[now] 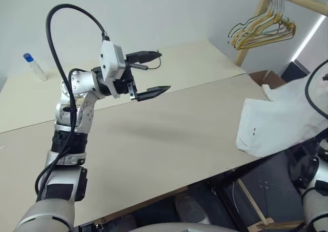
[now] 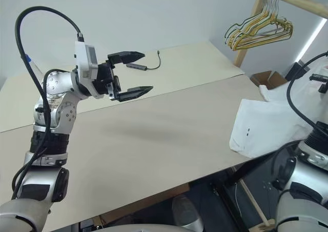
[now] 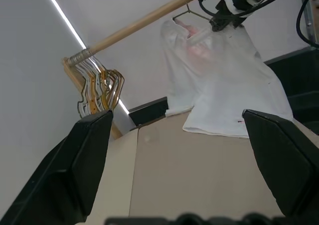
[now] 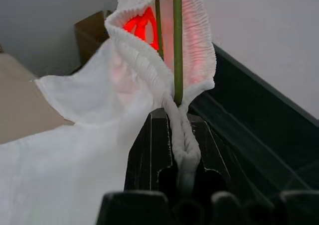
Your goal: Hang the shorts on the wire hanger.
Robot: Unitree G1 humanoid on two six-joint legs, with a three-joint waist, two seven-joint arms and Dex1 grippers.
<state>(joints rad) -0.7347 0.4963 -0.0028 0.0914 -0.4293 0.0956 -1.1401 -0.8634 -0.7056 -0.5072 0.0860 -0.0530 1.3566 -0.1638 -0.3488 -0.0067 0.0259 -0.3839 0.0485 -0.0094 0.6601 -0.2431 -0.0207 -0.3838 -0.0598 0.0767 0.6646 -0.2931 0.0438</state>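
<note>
I have the right claw (image 4: 182, 150) pinched tight on the gathered waistband of the shorts (image 1: 287, 121), and the thin wire hanger (image 4: 177, 41) runs up through that same bunched cloth, so I judge both are caught in the one grip; from the left wrist view the shorts hang from that claw up near the wooden pole (image 3: 144, 21), with the hanger's hook just showing above the waistband; the lower part of the cloth trails down onto the far right edge of the tabletop (image 1: 154, 139), one leg hem with its small dark dashes lying flat there.

My left claw (image 1: 151, 73) hovers over the middle of the tabletop, jaws spread wide and holding nothing, pointing across toward the shorts and well apart from them.

What worries me: the grip is on a thin fold of elastic and a slick wire together; if I swing the right arm sharply, the wire could slide out between the fingers or the waistband could pull free, and the shorts would drop off the tabletop edge; the trailing leg may also drag or snag on that edge as I lift; the bunch of yellowish hangers (image 1: 261, 29) on the pole sits near, and the hook could tangle with them if I come in carelessly; I cannot tell whether the hanger is properly threaded or merely lying inside the waistband.
</note>
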